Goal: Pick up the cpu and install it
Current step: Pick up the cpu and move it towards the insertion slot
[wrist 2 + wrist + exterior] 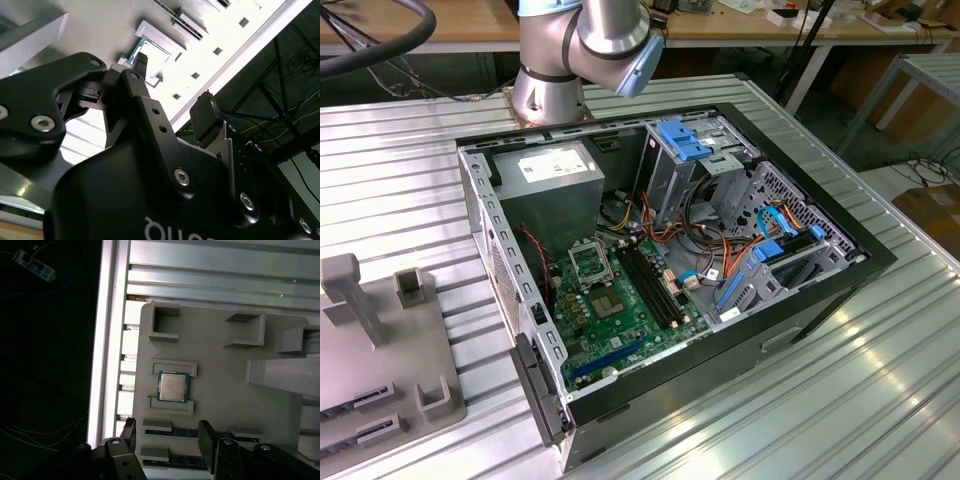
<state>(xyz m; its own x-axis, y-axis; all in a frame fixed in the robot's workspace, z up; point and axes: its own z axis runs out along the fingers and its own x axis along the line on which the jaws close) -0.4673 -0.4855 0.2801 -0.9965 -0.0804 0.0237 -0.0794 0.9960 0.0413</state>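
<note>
In the first wrist view the picture's edge cuts off the black two-fingered claw (167, 435), whose fingers cover the ends of the blue memory sticks (175, 431) between them. The grey moulded holder tray (380, 340) runs off the exterior view's left.

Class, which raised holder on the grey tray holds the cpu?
The pair of low facing bars: the cpu lies flat between them. The taller box-shaped pockets on the grey tray hold no chip.
</note>
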